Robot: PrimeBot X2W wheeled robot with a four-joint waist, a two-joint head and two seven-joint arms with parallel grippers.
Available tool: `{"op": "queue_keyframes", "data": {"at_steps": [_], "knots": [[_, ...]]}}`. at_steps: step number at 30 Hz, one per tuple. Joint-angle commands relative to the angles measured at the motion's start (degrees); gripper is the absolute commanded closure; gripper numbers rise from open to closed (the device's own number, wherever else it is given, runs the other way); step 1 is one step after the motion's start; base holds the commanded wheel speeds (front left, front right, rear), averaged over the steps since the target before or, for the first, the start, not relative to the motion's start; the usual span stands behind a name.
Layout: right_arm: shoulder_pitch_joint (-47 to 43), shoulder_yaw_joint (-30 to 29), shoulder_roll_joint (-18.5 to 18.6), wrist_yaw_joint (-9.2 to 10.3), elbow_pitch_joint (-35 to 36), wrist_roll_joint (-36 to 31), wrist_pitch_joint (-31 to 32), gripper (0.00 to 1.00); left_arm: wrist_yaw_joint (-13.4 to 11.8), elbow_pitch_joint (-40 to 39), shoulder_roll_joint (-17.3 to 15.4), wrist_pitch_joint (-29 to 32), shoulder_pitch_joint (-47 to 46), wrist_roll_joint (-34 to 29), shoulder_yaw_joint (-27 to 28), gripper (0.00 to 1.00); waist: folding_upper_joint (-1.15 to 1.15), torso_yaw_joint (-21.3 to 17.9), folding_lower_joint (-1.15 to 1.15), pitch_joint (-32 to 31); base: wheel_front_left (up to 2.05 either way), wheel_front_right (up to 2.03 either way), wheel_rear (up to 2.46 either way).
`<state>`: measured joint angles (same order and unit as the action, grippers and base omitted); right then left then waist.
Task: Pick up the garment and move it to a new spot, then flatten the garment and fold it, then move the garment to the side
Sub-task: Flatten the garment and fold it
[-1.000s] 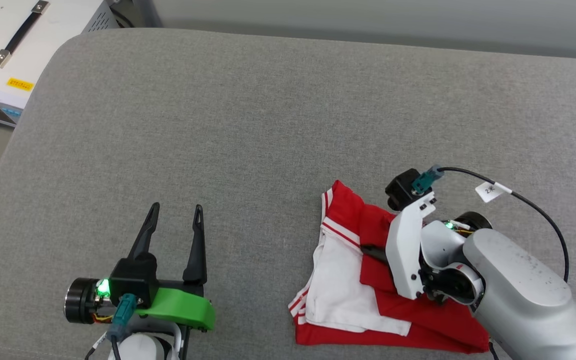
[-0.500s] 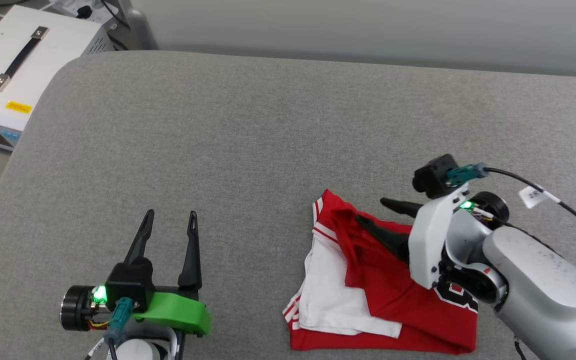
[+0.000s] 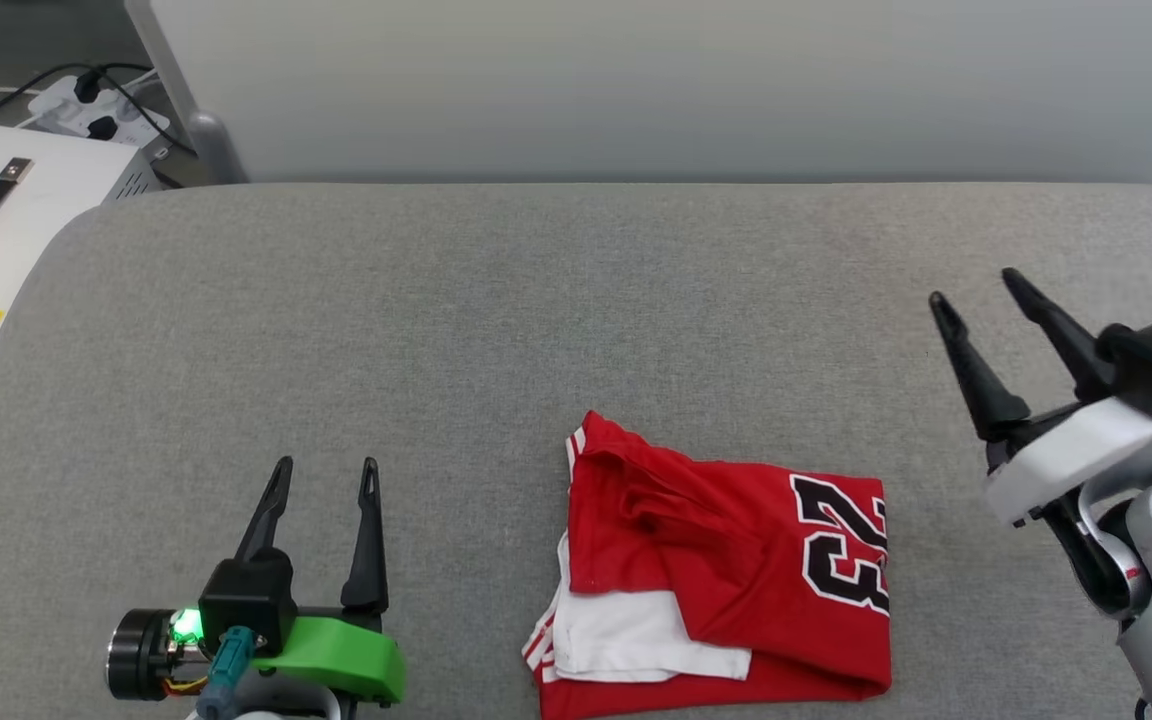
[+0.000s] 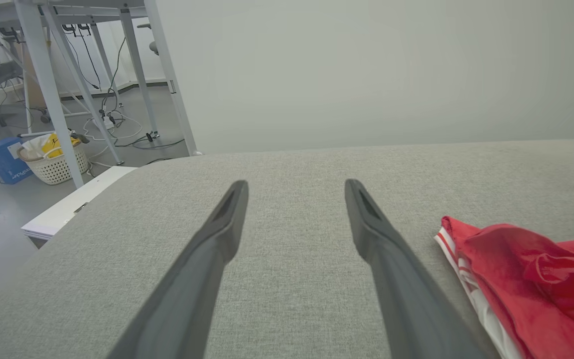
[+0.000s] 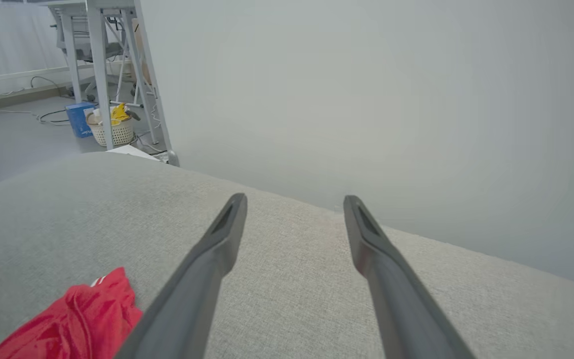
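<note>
Garment (image 3: pixel 726 580) lies folded on the grey cushion (image 3: pixel 536 320), near edge, right of centre. Left gripper (image 3: pixel 326 463) sits to its left, right gripper (image 3: pixel 972 285) to its far right. Both have their fingers spread apart and clear of the cloth.

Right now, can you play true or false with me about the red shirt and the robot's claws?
1. The red shirt lies folded on the grey cushion. True.
2. The right claw is holding the shirt. False: it is open and off to the shirt's right, not touching it.
3. The left claw is open and holds nothing. True.
4. The number on the shirt is 45. False: the black number reads 23.
5. The shirt lies between the two claws. True.
</note>
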<state>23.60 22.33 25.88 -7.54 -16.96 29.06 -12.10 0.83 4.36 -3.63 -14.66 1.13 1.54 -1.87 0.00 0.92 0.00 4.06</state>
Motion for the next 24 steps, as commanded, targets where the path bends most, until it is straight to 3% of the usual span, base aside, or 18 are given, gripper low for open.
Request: {"op": "queue_keyframes", "data": {"at_steps": [1,12,18,24], "knots": [[-2.1,-3.6,-1.9,0.05,-0.1,-1.8,-1.2,0.00,0.1,-0.2,-0.3,-0.3,0.8,-0.4,0.2,0.00,0.00,-1.1,0.00,-1.1,0.00,0.00,0.00],[-15.7,-23.4,-14.3,0.05,12.7,-17.1,-2.9,0.00,-0.5,-0.7,-0.5,-0.3,1.4,-0.5,0.8,0.00,0.00,-1.8,0.00,-1.9,0.00,0.00,0.00],[-22.8,-25.7,-18.5,0.05,19.1,-21.7,-2.9,0.00,-0.9,-0.9,-0.8,-0.3,2.2,-0.6,1.2,0.00,0.00,-1.3,0.00,-2.1,0.00,0.00,0.00],[-27.5,-25.4,-20.3,0.05,20.6,-23.0,-2.9,0.00,0.0,-1.0,-0.8,-0.3,2.6,0.3,0.9,0.00,0.00,-0.7,0.00,-2.2,0.00,0.00,0.00]]}}
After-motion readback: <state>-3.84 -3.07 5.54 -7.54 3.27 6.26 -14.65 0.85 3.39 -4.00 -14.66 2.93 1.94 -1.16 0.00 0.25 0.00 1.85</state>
